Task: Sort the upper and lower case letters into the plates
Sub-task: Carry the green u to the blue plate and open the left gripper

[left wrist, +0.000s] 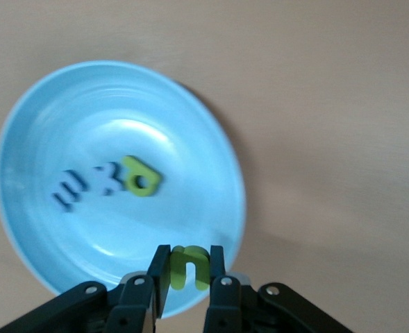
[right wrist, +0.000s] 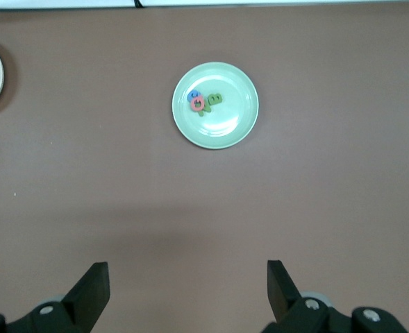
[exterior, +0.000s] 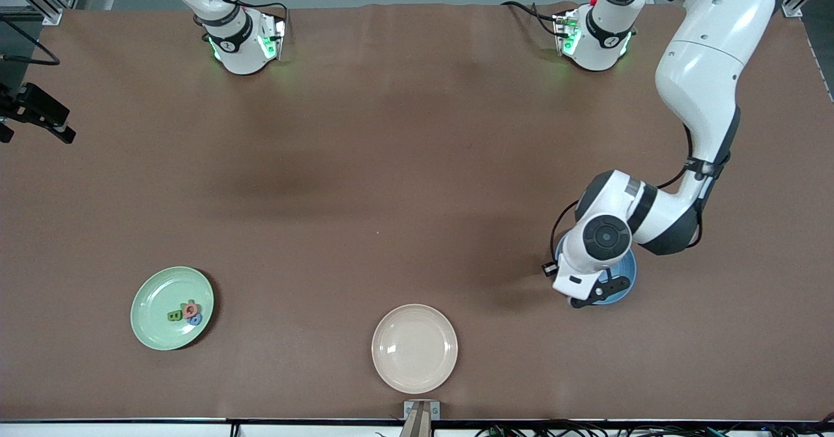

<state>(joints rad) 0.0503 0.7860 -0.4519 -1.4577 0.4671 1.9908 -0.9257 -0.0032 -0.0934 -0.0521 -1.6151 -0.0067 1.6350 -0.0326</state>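
Left pincer (left wrist: 187,272) grips green letter (left wrist: 189,267) over blue plate (left wrist: 211,139); right pincer (right wrist: 188,291) open.

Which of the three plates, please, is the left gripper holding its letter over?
The blue plate: the left gripper holds a green letter above its rim.

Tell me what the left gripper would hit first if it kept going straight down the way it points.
Most likely the blue plate: the left gripper, shut on a green letter n, hangs over the plate's rim. The held letter would probably touch first; exact height is unclear.
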